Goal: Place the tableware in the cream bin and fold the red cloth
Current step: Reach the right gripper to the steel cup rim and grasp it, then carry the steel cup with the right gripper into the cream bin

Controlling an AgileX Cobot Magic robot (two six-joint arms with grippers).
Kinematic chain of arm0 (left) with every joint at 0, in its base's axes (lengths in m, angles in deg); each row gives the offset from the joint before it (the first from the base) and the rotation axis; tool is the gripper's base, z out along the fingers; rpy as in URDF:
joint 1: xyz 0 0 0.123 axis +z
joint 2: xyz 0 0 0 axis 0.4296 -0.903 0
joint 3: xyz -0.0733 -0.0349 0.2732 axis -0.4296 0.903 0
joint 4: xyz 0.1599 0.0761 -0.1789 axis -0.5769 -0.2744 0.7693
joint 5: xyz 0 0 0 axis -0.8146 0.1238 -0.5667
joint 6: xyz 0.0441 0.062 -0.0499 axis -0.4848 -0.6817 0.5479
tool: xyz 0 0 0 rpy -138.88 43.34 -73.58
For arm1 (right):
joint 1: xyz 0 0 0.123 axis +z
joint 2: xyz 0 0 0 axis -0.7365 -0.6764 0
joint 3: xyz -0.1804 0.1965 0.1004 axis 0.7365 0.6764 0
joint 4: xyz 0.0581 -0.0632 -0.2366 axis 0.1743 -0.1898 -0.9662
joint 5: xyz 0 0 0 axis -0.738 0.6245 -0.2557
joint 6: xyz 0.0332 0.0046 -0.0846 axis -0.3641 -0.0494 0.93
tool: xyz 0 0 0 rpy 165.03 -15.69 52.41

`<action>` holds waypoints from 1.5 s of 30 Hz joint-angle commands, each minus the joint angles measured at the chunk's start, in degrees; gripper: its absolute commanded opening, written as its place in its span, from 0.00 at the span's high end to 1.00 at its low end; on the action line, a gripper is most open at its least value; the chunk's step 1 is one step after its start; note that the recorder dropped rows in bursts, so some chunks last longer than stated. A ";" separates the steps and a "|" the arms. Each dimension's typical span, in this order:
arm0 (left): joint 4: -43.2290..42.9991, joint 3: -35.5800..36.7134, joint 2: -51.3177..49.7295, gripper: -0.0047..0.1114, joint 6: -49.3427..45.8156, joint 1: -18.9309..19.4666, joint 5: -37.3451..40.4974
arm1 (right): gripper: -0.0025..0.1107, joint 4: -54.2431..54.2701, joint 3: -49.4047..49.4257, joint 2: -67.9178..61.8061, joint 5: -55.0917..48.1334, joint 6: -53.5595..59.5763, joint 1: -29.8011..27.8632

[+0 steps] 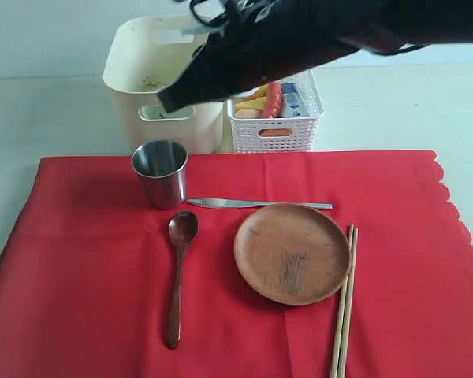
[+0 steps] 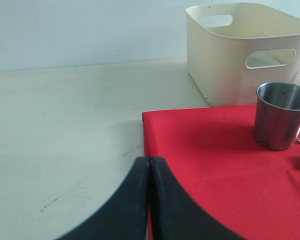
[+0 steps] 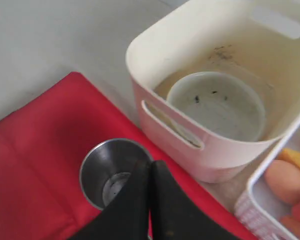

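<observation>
At the far left, our left hand (image 2: 150, 164) is clenched on nothing. Its tip hangs above the left edge of the red cloth (image 1: 87, 260), where the fabric meets the bare pale surface (image 2: 65, 125); it does not touch.

Next comes the cream bin (image 1: 142, 55), which stands on the surface just behind the cloth's far edge. The pale green-white bowl (image 3: 217, 105) lies on its bottom. The steel cup (image 1: 159, 172) stands upright on the cloth in front of the bin. Our right hand (image 3: 150, 165), fingers pressed together and empty, hangs above the cup and before the bin's near wall.

The dark wooden spoon (image 1: 178, 268) lies lengthwise in front of the cup, its bowl end toward it. The silver knife (image 1: 256, 204) lies crosswise from beside the cup to just past the far rim of the round brown wooden plate (image 1: 292, 252). The pair of light wooden chopsticks (image 1: 344, 307) lies side by side against the plate's right rim.

Behind these, the white lattice basket (image 1: 276, 130) sits just right of the bin with a sausage (image 1: 273, 100) and an egg (image 3: 285, 181) inside. Our right arm crosses above it and hides part of both containers. The cloth's scalloped edge runs down the far right.
</observation>
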 commanded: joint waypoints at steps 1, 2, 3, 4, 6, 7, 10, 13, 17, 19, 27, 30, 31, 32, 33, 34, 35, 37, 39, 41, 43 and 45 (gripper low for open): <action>0.31 -0.04 0.33 0.94 0.00 0.12 -0.46 | 0.90 -0.50 0.22 -6.19 7.32 0.06 3.94; 0.31 -0.04 0.33 0.94 0.00 0.12 -0.46 | 0.86 -0.50 0.22 -7.65 8.60 0.06 4.46; 0.31 -0.04 0.33 0.94 0.00 0.12 -0.46 | 0.81 -0.50 0.22 -8.96 10.42 0.06 5.02; 0.31 -0.04 0.33 0.94 0.00 0.12 -0.46 | 0.76 -0.50 -0.01 -10.17 11.30 0.06 5.39; 0.31 -0.04 0.33 0.94 0.00 0.12 -0.46 | 0.65 -0.50 -1.02 -12.14 11.49 1.86 6.06; 0.31 -0.04 0.33 0.94 0.00 0.12 -0.46 | 0.61 -0.50 -1.63 -12.72 11.49 2.43 6.26; 0.31 -0.04 0.33 0.94 0.00 0.12 -0.46 | 0.46 -0.50 -3.45 -14.44 10.38 4.23 6.55; 0.31 -0.04 0.33 0.94 0.00 0.12 -0.46 | 0.38 -0.50 -5.36 -15.76 6.53 8.46 6.79; 0.31 -0.04 0.33 0.94 0.00 0.12 -0.46 | 0.38 -0.62 -7.89 -18.19 3.17 11.19 7.08; 0.31 -0.04 0.33 0.94 0.00 0.12 -0.46 | 0.38 -0.62 -8.93 -19.69 3.29 11.65 7.08; 0.31 -0.04 0.33 0.94 0.00 0.12 -0.46 | 0.63 -2.66 -12.10 -23.60 2.10 14.11 7.08; 0.31 -0.04 0.33 0.94 0.00 0.12 -0.46 | 0.79 -3.76 -12.10 -23.36 1.90 14.11 7.08; 0.31 -0.04 0.33 0.94 0.00 0.12 -0.46 | 0.84 -3.76 -12.10 -23.05 1.68 14.00 7.08; 0.31 -0.04 0.33 0.94 0.00 0.12 -0.46 | 0.88 -3.76 -12.10 -22.82 1.48 13.36 7.08; 0.31 -0.04 0.33 0.94 0.00 0.12 -0.46 | 0.93 -3.76 -12.10 -22.52 1.21 13.13 7.08; 0.31 -0.04 0.33 0.94 0.00 0.12 -0.46 | 0.98 -3.76 -12.10 -22.05 0.88 13.03 7.08; 0.31 -0.04 0.33 0.94 0.00 0.12 -0.46 | 0.98 -3.76 -12.10 -21.54 0.47 13.03 7.08; 0.31 -0.04 0.33 0.94 0.00 0.12 -0.46 | 0.98 -3.65 -12.10 -20.07 -0.71 13.03 7.08; 0.31 -0.04 0.33 0.94 0.00 0.12 -0.46 | 0.98 -3.51 -12.10 -18.22 -2.11 12.85 7.08; 0.31 -0.04 0.33 0.94 0.00 0.12 -0.46 | 0.98 -3.51 -12.10 -16.00 -2.65 11.99 7.08; 0.31 -0.04 0.33 0.94 0.00 0.12 -0.46 | 0.98 -3.51 -12.10 -13.13 -2.56 11.99 7.08; 0.31 -0.04 0.33 0.94 0.00 0.12 -0.46 | 0.98 -3.51 -12.10 -10.43 -1.16 11.99 7.08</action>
